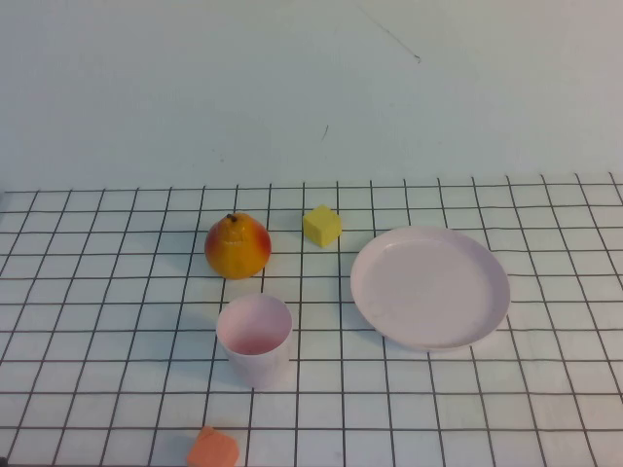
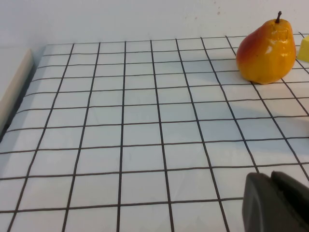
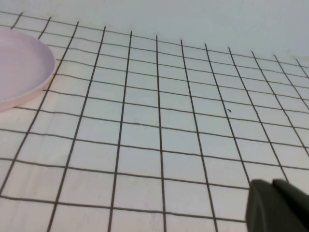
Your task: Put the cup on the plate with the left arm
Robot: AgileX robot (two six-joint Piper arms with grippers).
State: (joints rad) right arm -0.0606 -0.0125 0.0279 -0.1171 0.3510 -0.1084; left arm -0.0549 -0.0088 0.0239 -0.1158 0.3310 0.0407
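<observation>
The pale pink cup (image 1: 254, 338) stands upright on the gridded table, left of centre and near the front. The round pale pink plate (image 1: 430, 286) lies to its right, empty; its edge shows in the right wrist view (image 3: 19, 70). Neither arm shows in the high view. My left gripper (image 2: 270, 181) shows only in the left wrist view, shut and empty, well above the table, with the cup out of that view. My right gripper (image 3: 272, 186) shows only in the right wrist view, shut and empty, apart from the plate.
A yellow-red pear (image 1: 237, 246) stands behind the cup, also in the left wrist view (image 2: 266, 50). A yellow cube (image 1: 322, 225) sits between pear and plate. An orange object (image 1: 213, 449) lies at the front edge. A pale raised border (image 2: 14, 87) runs along the table's side.
</observation>
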